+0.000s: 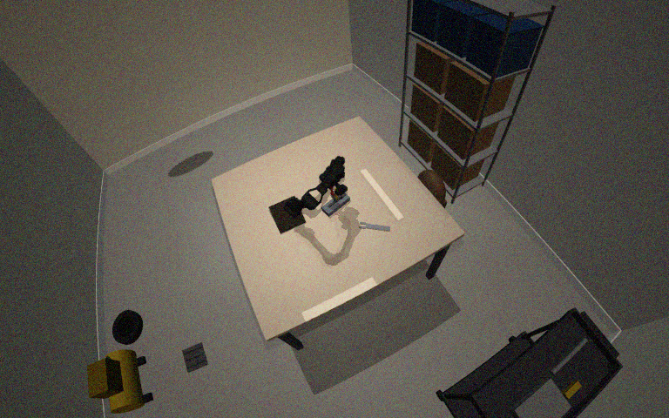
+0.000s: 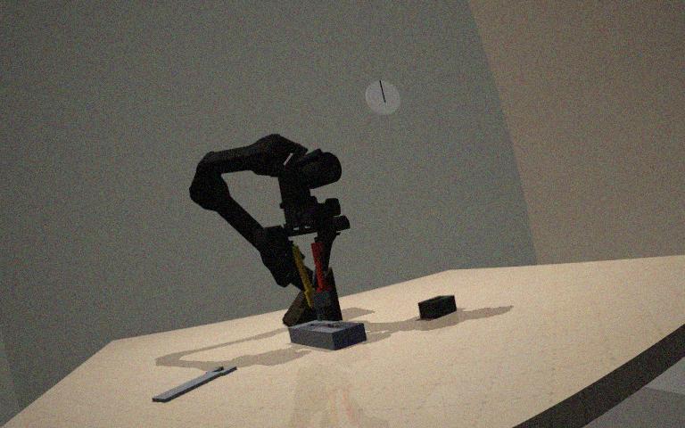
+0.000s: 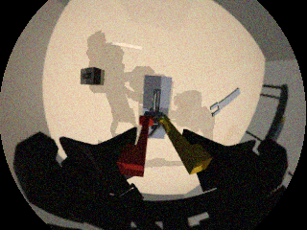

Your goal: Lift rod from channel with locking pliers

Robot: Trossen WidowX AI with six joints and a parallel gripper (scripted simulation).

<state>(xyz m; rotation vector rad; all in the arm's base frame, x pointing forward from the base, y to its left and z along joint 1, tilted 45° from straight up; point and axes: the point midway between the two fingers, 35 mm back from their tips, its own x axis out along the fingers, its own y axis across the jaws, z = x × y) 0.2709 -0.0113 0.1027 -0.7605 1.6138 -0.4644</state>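
Gripper: its fingers (image 1: 335, 192) (image 2: 310, 247) are clenched on the pliers (image 1: 333, 192) (image 2: 319, 267) (image 3: 177, 144), with the red and yellow handles spread between them.
Handle pressure: hold just enough to stop slipping; squeezing now could shut the nose early.
Pliers' nose: pointing down at the block (image 1: 329, 211) (image 2: 311, 334) (image 3: 165, 88); whether its tips have entered the channel cannot be told.
Rod: it seems to be the thin grey piece (image 3: 156, 98) in the block's channel, ahead of the nose in the wrist view.
Alignment: bring the nose over the rod, with one tip for each side, and turn the wrist if the tips cross the slot.
Descent: go straight down and slowly; a tip landing on the rim could tilt the pliers or push the block.
Squeeze: close only once both tips straddle the rod, firmly until locked, then raise vertically and hold.
Holster: the dark box (image 2: 436, 307) (image 3: 91, 76), right of the block in the exterior view, pliers out.
Flat grey tool: near left (image 1: 375, 226) (image 2: 189, 387) (image 3: 227, 100), well apart; leave it.
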